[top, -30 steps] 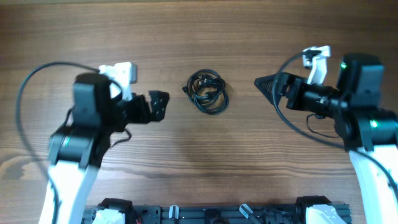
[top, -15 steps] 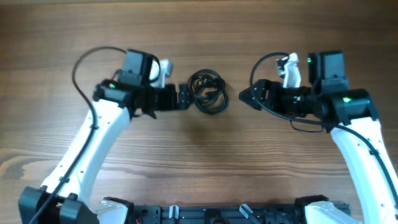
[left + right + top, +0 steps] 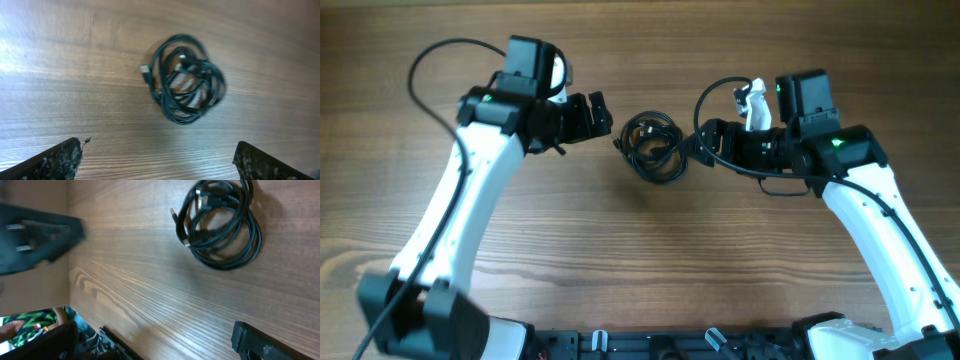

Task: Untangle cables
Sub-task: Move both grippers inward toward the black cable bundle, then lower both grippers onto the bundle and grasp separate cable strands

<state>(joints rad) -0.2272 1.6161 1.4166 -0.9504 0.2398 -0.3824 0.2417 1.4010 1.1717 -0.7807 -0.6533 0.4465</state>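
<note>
1. Left hand (image 3: 602, 113) hovers just left of the cables (image 3: 654, 148), its 2 fingers spread wide and holding nothing. In its wrist view the fingertips (image 3: 55, 160) sit at the bottom corners, with the bundle (image 3: 192, 67) lying ahead between them.
2. Right hand (image 3: 701, 142) sits just right of the bundle, likewise spread apart and empty. From overhead I cannot tell whether it touches the cords.
3. Cables (image 3: 220, 225) lie as 1 tangled black coil of overlapping loops on the wooden table (image 3: 640, 260), between the 2 hands.
4. One small silvery plug (image 3: 145, 73) sticks out at the coil's edge on the side facing the left hand.
</note>
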